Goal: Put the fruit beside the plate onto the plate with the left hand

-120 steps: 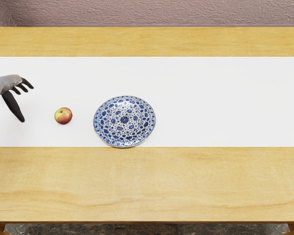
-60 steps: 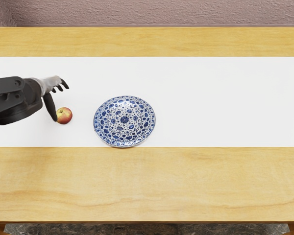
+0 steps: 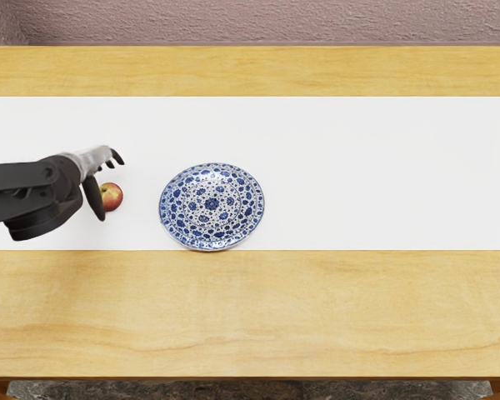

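A small red-yellow apple (image 3: 112, 197) lies on the white runner, left of the blue-and-white patterned plate (image 3: 212, 207), a short gap apart from it. My left hand (image 3: 100, 177) comes in from the left edge and sits right against the apple's left side. Its fingers are spread, the thumb (image 3: 94, 200) pointing down in front of the apple's left edge and the other fingers above it. The hand partly covers the apple's left part. It holds nothing. The right arm does not show.
The white runner (image 3: 358, 167) crosses the wooden table (image 3: 250, 308) from left to right. A wall runs behind the table's far edge.
The left arm has reached rightward from the left edge toward the apple and dropped slightly; the hand now overlaps the apple's left side. Apple and plate have stayed put.
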You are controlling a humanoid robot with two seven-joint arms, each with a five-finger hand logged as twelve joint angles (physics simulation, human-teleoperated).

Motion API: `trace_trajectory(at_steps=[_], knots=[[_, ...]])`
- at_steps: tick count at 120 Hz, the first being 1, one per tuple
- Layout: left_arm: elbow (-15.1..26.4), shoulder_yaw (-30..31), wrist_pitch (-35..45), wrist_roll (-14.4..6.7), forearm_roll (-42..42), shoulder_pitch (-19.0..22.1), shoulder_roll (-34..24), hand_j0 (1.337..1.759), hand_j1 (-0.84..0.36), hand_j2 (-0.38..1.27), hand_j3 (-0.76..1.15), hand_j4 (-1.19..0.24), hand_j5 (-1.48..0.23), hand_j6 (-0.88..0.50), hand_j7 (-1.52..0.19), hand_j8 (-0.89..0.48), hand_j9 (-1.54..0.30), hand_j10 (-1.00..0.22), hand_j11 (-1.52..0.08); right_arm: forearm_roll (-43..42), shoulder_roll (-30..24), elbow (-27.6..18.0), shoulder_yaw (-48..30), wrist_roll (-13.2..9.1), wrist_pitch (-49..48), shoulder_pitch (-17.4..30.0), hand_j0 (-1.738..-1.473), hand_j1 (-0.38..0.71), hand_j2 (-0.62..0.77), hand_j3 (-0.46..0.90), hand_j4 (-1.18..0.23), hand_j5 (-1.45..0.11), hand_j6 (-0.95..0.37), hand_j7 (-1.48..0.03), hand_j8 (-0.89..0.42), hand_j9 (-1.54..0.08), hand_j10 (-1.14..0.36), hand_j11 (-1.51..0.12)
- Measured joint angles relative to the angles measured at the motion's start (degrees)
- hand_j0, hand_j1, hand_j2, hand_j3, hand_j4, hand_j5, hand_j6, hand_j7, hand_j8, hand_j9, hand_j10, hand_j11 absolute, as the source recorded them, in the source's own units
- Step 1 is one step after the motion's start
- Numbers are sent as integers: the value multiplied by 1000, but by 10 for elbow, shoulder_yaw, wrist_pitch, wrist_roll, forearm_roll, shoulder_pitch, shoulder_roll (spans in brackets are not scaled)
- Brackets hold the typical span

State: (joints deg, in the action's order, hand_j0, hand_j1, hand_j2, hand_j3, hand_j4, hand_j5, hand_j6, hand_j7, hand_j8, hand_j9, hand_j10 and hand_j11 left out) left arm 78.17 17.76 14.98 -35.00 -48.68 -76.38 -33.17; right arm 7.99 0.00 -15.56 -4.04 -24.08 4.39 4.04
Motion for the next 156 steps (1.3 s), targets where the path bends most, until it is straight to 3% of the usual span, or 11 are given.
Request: trace_trajectory(at_steps=[24,104,156], knots=[[0,10,8,0,29,0,11,1658,25,57,0,-274,-353,-275,-353,-275,-353,-274,-353,0,0,0,0,0,0,0,-1658,-305,-7,0,-36,-47,-36,-47,-36,-47,-36,-47],[-19,31,25,0,31,-2,30,1658,-212,95,0,-471,-611,-471,-610,-471,-610,-471,-610,0,0,0,0,0,0,0,-1658,-305,-7,0,-36,-47,-36,-47,-36,-47,-36,-47],[-20,43,40,0,26,-4,30,1656,-292,289,0,-623,-803,-514,-810,-516,-811,-618,-810,0,0,0,0,0,0,0,-1658,-305,-7,0,-36,-47,-36,-47,-36,-47,-36,-47]])
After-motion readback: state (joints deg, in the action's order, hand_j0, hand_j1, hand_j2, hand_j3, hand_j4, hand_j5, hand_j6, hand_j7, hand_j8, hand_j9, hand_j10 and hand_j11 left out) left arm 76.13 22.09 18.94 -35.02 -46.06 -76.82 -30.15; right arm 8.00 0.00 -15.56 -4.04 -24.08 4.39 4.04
